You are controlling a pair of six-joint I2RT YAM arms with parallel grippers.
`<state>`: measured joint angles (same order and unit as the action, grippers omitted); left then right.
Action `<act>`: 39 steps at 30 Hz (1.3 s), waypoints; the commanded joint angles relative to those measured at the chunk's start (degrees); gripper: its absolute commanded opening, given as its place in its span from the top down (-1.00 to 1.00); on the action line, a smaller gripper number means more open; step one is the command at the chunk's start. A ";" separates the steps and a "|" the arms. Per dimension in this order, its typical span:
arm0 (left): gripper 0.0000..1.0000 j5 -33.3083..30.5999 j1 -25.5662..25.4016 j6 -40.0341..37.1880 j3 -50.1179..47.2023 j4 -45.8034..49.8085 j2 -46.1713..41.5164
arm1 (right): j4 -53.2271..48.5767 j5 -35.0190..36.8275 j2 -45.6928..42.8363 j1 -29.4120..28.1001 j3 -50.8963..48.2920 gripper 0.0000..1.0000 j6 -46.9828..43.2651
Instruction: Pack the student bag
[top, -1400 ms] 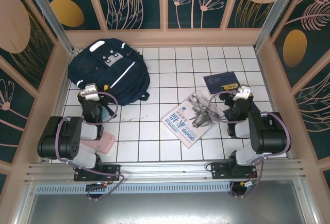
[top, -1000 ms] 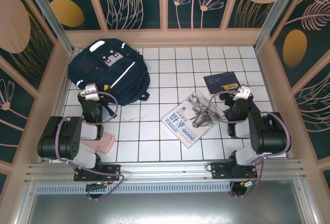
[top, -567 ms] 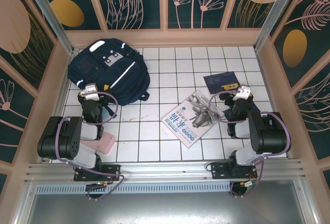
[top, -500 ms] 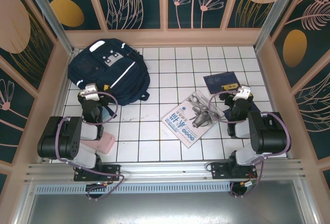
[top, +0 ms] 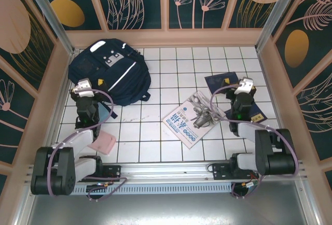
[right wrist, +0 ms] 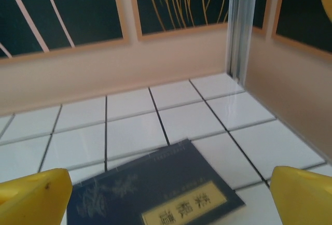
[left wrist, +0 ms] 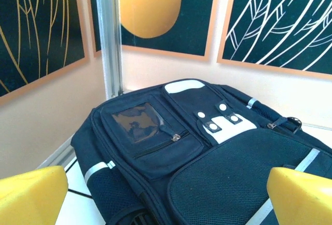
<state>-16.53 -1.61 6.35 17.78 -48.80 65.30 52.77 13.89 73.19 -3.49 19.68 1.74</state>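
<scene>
At far left, we are finding the bag (top: 110,72) shut; the blue book (top: 219,81) and magazine (top: 193,117) are lying unpacked; left gripper (top: 89,84) and right gripper (top: 241,86) are gaping wide, empty.

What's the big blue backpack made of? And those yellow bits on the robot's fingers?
The student bag looks like matte woven navy fabric, with a mesh-textured front panel and a see-through, probably plastic, pocket window. The yellow fingertips of the left gripper look smooth and dull, maybe rubber or plastic; the look alone can't settle which.
</scene>
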 commanded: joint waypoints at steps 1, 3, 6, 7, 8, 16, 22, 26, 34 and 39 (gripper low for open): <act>-0.97 -0.72 0.29 5.20 3.87 12.31 -3.05 | -18.75 -0.08 -3.15 -1.05 7.44 -0.98 5.78; -0.97 -0.78 0.29 11.35 6.33 17.34 -4.07 | -27.97 -1.36 -2.88 -1.80 12.73 -0.98 10.63; -0.97 -2.30 0.29 24.51 11.60 26.82 -2.89 | -43.29 -2.63 1.32 -2.75 23.14 -0.97 20.61; -0.97 -0.72 0.29 27.09 12.95 28.39 -1.80 | -46.63 -4.13 3.16 -2.99 25.88 -0.98 22.55; -0.97 4.24 0.29 27.89 14.42 29.10 -0.24 | -49.04 -6.63 5.31 -3.48 28.63 -0.98 23.74; -0.91 26.36 0.02 26.78 31.41 36.90 19.18 | -54.52 -13.49 17.12 -10.08 40.30 -0.98 27.55; -0.81 23.91 -0.52 27.13 46.88 47.45 32.39 | -55.23 -18.24 22.47 -11.87 43.64 -0.97 28.76; -0.78 24.31 -2.74 27.86 59.27 52.82 44.18 | -54.96 -20.23 23.88 -12.09 44.04 -0.98 29.41; -0.66 23.29 -8.74 31.57 79.85 61.04 61.56 | -55.93 -20.66 23.23 -12.16 43.96 -0.97 30.23; -0.65 26.30 -12.43 33.41 83.45 62.03 66.61 | -56.65 -19.92 22.75 -12.13 44.08 -0.97 30.86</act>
<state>6.57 -12.14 37.21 98.72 10.13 129.69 -2.09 -5.98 96.66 -15.11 62.00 31.27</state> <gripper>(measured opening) 0.823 0.987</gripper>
